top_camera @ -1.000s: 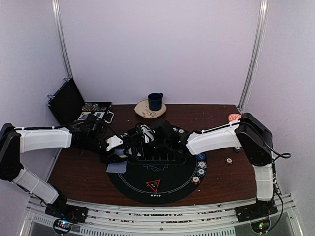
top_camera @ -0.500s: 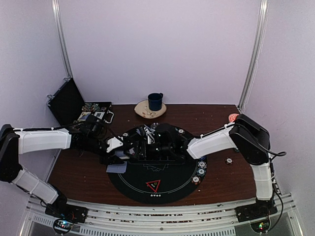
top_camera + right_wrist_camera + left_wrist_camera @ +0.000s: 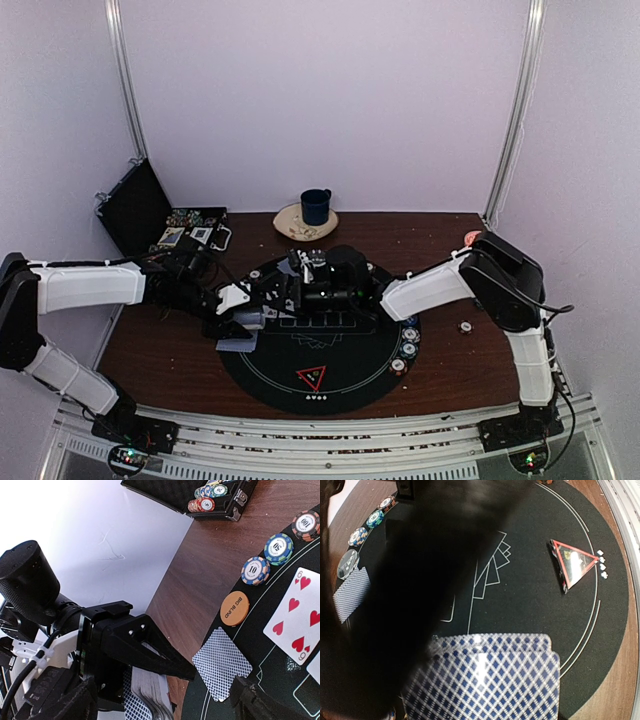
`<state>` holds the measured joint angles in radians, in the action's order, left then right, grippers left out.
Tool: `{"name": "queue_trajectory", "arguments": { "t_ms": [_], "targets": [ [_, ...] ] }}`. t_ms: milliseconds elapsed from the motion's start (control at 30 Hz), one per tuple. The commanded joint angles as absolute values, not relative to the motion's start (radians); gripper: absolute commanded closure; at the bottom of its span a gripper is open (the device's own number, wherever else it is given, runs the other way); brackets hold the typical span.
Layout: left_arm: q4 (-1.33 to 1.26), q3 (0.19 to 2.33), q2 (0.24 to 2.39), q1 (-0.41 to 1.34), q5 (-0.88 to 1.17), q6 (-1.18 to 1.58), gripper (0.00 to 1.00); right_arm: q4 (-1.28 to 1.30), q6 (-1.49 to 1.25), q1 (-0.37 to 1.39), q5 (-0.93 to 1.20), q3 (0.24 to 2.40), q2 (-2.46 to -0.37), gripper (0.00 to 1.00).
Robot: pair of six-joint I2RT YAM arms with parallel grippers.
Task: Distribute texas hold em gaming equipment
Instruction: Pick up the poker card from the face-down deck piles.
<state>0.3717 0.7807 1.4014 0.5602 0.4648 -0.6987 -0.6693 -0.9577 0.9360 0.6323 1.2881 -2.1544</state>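
Over the left edge of the black felt mat (image 3: 350, 380), centre frame, the left end effector (image 3: 252, 318) is clenched on the deck of grey-blue-backed cards (image 3: 485, 680). The right end effector (image 3: 162, 690) is spread and empty just beside it. Likely a deal: pinch the top card only, slide it flat. Pale walls, brown tabletop (image 3: 160, 350); striped chips (image 3: 409, 337) line the mat's right rim.

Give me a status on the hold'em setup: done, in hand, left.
Done: the triangle marker, Big Blind disc and several chips sit on the mat or at its rim; a six of hearts lies face-up, two cards face-down. In hand: the left claw clamps the deck; the right claw, open, hangs close to it. Left, probably: more cards to deal, and spare chips in the case to hand out.
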Motion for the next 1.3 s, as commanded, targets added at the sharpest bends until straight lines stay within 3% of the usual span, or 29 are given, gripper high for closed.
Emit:
{"name": "queue_trajectory", "arguments": {
  "t_ms": [0,867,1267],
  "targets": [
    [0.365,0.779,1.391,0.563,0.495,-0.716,0.66,-0.623,-0.926,0.950,0.643,1.343,-2.177,0.07],
    [0.366,0.778,1.394,0.564,0.504,-0.723,0.66,-0.497,-0.875,0.968,0.641,1.450,-2.271,0.12],
    [0.368,0.782,1.407,0.563,0.504,-0.723,0.66,-0.674,-0.936,0.969,0.711,1.326,-2.200,0.09]
  ]
}}
